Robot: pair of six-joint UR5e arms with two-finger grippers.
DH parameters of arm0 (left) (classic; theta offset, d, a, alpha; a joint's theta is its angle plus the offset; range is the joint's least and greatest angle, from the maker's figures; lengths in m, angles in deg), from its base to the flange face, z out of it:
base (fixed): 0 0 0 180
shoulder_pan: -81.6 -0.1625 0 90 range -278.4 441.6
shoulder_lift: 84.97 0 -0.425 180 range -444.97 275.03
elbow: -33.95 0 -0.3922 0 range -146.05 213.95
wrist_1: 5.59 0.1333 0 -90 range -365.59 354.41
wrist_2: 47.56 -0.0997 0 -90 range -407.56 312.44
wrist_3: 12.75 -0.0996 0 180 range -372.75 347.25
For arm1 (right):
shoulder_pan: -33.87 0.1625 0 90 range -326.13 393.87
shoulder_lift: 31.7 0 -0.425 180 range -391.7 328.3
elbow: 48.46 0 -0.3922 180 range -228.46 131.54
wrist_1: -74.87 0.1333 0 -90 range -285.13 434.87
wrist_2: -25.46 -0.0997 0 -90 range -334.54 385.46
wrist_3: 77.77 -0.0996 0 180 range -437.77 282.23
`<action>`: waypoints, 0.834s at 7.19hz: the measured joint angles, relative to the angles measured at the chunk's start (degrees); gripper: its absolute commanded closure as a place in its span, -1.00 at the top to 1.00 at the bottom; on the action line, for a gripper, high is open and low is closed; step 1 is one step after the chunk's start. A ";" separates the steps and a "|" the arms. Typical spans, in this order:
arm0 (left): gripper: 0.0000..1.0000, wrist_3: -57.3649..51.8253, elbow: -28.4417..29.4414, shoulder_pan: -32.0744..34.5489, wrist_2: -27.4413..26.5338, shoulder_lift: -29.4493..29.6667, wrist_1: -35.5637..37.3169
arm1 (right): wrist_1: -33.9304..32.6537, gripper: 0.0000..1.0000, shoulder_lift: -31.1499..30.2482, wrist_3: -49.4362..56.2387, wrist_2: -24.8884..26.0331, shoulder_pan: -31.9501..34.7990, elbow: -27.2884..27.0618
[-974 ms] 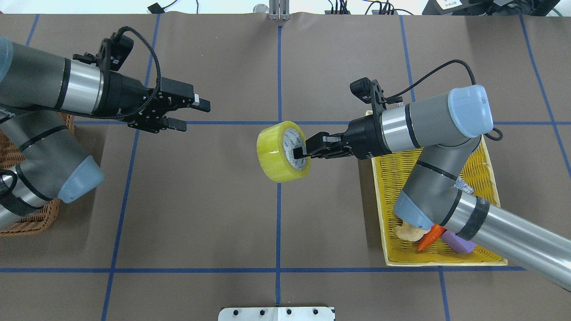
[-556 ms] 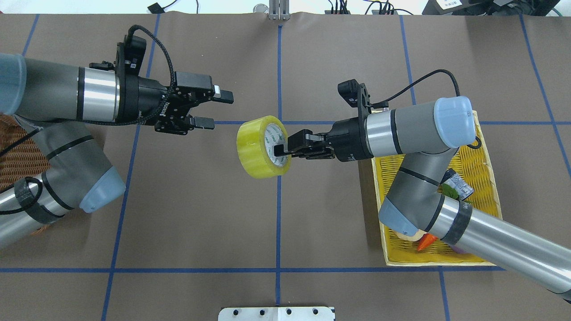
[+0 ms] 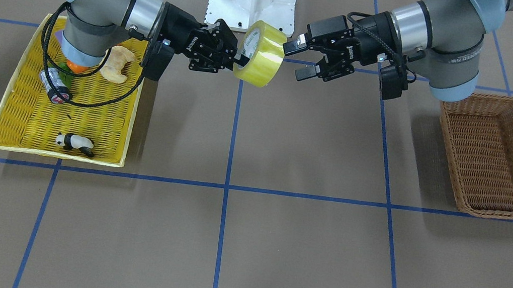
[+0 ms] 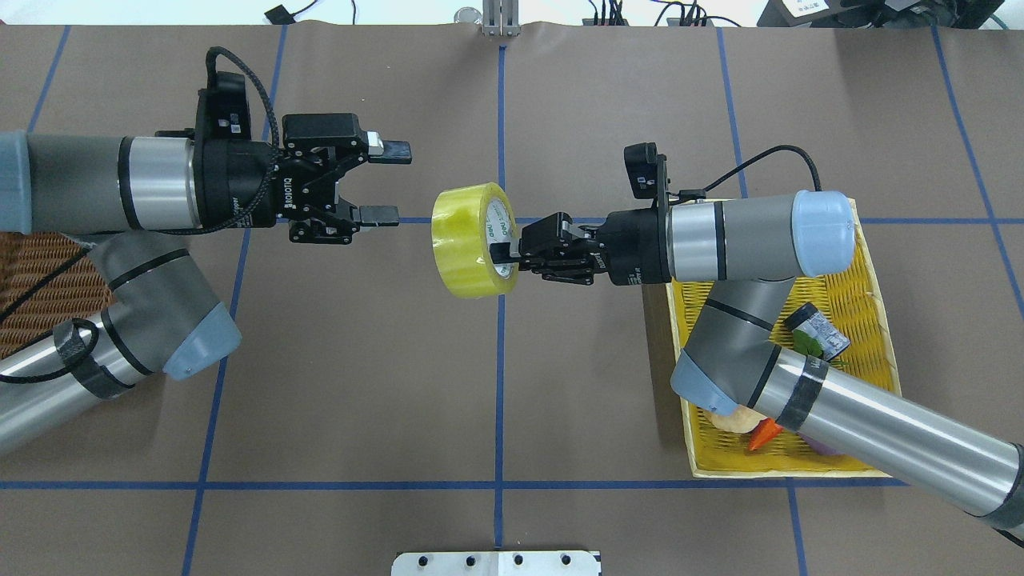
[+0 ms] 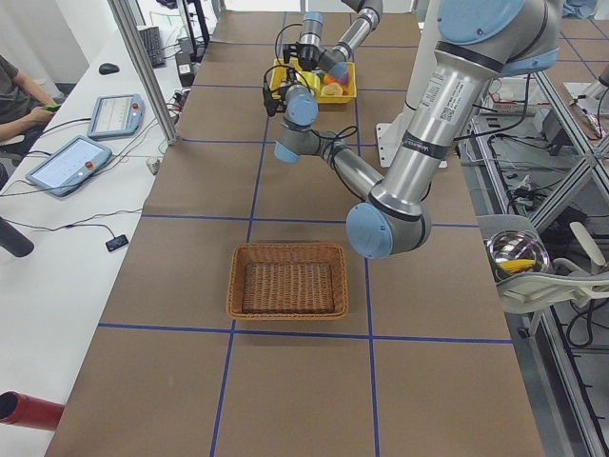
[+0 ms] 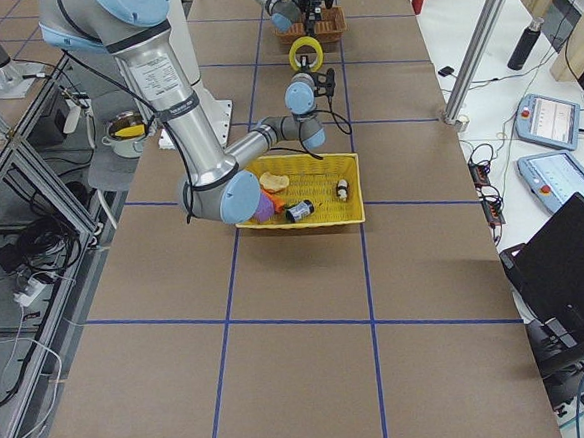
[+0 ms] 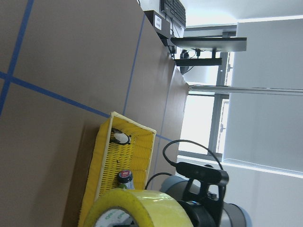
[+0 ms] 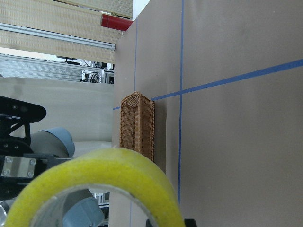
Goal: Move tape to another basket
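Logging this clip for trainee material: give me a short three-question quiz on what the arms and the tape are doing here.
1. True or false: the left gripper is shut on the yellow packing tape.
2. Pick one. The tape is: A. set down, held by nothing; B. held in the air by the right gripper; C. gripped by both grippers.
3. Short answer: which container does the toy panda lie in?
Key: 1 false, its jaws stand open, apart from the roll. 2 B. 3 the yellow woven tray.
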 measured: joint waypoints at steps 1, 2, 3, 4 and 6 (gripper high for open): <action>0.95 1.78 2.15 -0.37 -1.39 0.77 -4.22 | 3.36 -1.00 0.69 -3.00 0.28 -0.07 1.66; 0.95 2.50 3.56 -0.91 -2.35 1.41 -6.90 | 5.23 -1.00 1.56 -5.77 0.74 -0.30 2.33; 0.94 2.78 4.26 -1.30 -2.86 2.05 -8.21 | 6.05 -1.00 2.36 -7.39 1.67 -0.85 2.56; 0.93 2.88 4.62 -1.66 -3.13 2.53 -8.74 | 6.34 -1.00 2.84 -8.07 2.51 -1.42 2.68; 0.91 2.97 4.89 -2.59 -3.17 2.70 -10.02 | 6.53 -1.00 3.19 -8.41 3.00 -1.90 2.91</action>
